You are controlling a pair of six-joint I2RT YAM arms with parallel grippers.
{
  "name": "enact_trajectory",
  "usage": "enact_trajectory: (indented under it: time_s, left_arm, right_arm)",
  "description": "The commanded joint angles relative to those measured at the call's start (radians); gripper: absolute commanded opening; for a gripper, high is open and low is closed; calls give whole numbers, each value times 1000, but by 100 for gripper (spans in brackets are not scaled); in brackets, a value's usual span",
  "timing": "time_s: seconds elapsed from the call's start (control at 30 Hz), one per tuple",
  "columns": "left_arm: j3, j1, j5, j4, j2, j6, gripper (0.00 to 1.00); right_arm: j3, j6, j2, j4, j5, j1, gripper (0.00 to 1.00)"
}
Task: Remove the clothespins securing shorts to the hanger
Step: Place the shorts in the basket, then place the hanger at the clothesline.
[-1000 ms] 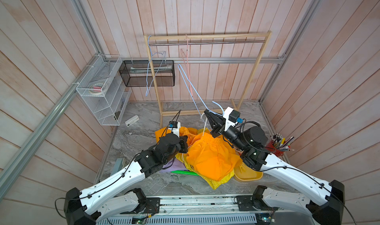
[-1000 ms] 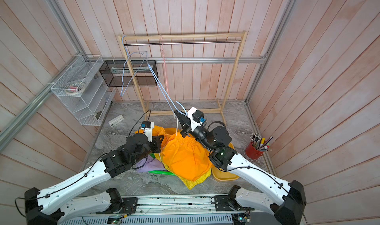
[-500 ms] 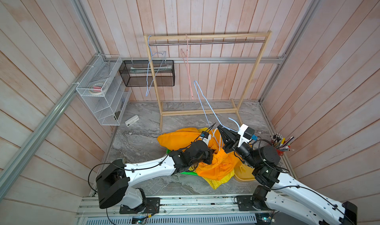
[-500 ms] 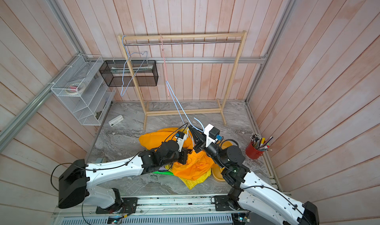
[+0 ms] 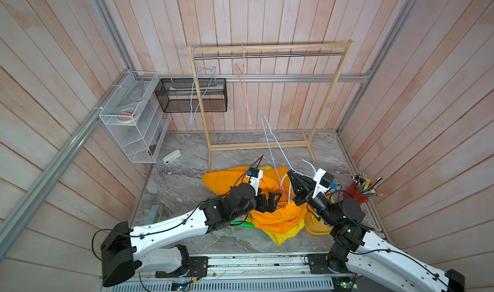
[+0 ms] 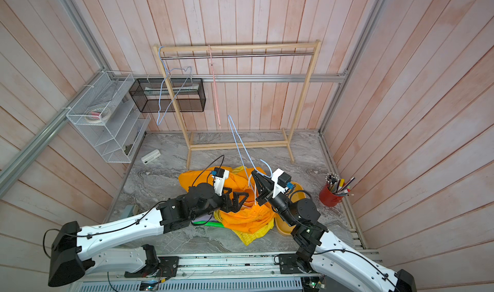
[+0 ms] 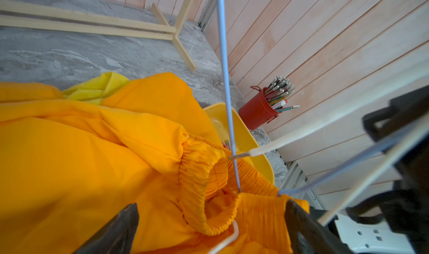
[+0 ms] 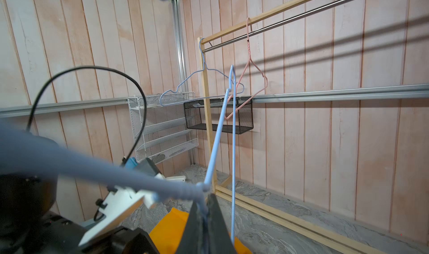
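Left jaws were wide open and empty, hovering just over the elastic waist of the orange shorts (image 7: 92, 160) heaped on the table (image 5: 187, 186). Right jaws were clamped on the blue wire hanger (image 5: 270, 143) near its twisted neck, holding it tilted with its lower wire inside that waistband. Yellow shorts (image 5: 284, 237) lay under the orange; bits in the yellow bowl (image 7: 250, 134) beside them were too small to identify.

Orange shorts (image 7: 92, 148) lie crumpled over yellow shorts (image 7: 97, 88) on the desk (image 7: 69, 53), a tilted pale-blue wire hanger (image 7: 224, 55) threaded through their elastic waistband.
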Motion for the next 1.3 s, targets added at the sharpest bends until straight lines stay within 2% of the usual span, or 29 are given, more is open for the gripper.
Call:
enact_trajectory:
  time_s: [0.0,0.07,0.23,0.4,0.5,0.53,0.6,0.8,0.87,1.0,1.03,1.07,1.13,1.17,1.27]
  left_arm:
    - [25,16,-55,-59,-69,6,100]
    - [27,49,-35,-62,-101,-8,100]
    - [20,214,152,-5,-139,-54,100]
    - [-23,333,377,235,-85,-132,100]
    - [-10,349,470,351,-10,-179,88]
    - [1,348,495,378,14,-189,80]
    - [17,348,526,417,58,-206,70]
    - [38,348,551,509,143,-232,57]
    - [41,349,558,545,165,-245,49]
    - [51,348,587,628,206,-284,48]
    - [56,348,597,643,218,-294,45]
    - [59,349,602,655,226,-301,38]
    - [63,349,612,674,242,-310,10]
    - [66,348,613,676,246,-314,1]
    - [67,348,618,688,247,-323,0]
  right_arm:
    - [-12,18,-13,37,20,-3,0]
    - [-15,23,-16,44,15,-4,0]
    - [-16,29,-25,45,-12,-3,0]
    - [-17,52,-22,63,-43,-4,0]
    - [-13,58,-17,63,-55,-4,0]
    - [-11,58,-15,61,-57,-4,0]
    - [-11,61,-18,62,-63,-4,0]
    - [-17,73,-20,62,-75,-4,0]
    - [-18,77,-20,63,-78,-3,0]
    - [-17,82,-21,61,-82,-3,0]
    - [-18,82,-20,62,-82,-4,0]
    - [-18,83,-18,63,-82,-3,0]
    - [-18,85,-17,63,-86,-3,0]
    - [-17,86,-16,63,-85,-4,0]
    - [-20,91,-16,60,-86,-4,0]
